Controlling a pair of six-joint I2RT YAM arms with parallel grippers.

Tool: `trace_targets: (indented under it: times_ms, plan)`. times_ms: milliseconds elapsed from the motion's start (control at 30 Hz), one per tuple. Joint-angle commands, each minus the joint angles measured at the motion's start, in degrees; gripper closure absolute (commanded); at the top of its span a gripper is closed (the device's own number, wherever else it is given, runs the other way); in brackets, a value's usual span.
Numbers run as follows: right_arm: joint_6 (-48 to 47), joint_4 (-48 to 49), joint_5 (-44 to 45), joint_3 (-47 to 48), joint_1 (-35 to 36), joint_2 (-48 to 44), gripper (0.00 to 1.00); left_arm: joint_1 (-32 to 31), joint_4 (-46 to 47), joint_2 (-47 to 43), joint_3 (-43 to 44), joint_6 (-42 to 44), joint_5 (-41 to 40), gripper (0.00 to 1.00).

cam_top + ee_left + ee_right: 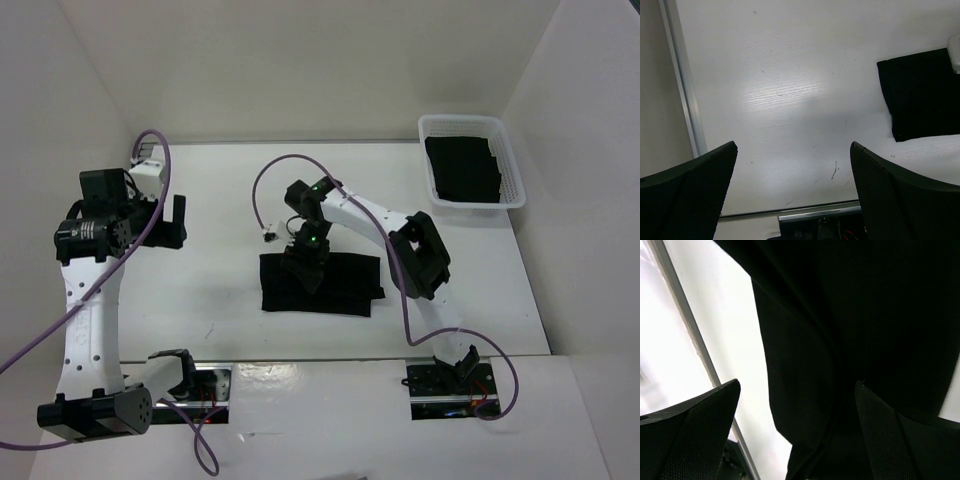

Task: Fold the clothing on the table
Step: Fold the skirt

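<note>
The black clothing (340, 288) lies as a flat rectangle near the middle of the white tabletop (220, 290). The right claw (305, 262) hangs over its left part, jaws spread wide with nothing between them, dark fabric filling its wrist view. The left claw (793, 146) is open and empty too, above bare tabletop well left of the garment. A white lattice basket (515, 190) holding dark cloth sits at the far right corner

The right end effector (304, 268) blocks part of the clothing (345, 290) near its far edge, and the left wrist view cuts most of it off.
</note>
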Motion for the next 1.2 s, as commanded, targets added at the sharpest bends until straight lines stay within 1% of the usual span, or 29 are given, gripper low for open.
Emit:
trace_targets:
  times_ms: [0, 167, 400, 1033, 1167]
  plan:
    - [-1.37, -0.01, -2.67, 4.06, 0.28, 0.15, 0.01, 0.48, 1.54, -1.03, -0.16, -1.64, -0.46, 0.01]
    - [-1.9, -0.71, -5.21, 4.78, 0.28, 0.77, 0.01, 0.48, 1.54, -1.03, -1.21, -1.64, -0.46, 0.01]
    - [-2.51, -1.24, -5.74, 3.63, 0.28, 1.29, 0.01, 0.48, 1.54, -1.55, -1.83, -1.64, -0.46, 0.01]
    - [-4.62, -3.53, -8.64, 4.78, 0.28, 4.28, 0.01, 0.48, 1.54, -1.55, -4.03, -1.11, 0.07, 0.01]
    - [-5.15, -3.53, -8.64, 3.29, 2.12, 3.06, 0.01, 0.48, 1.54, -1.55, -4.03, -1.11, 0.6, 0.01]
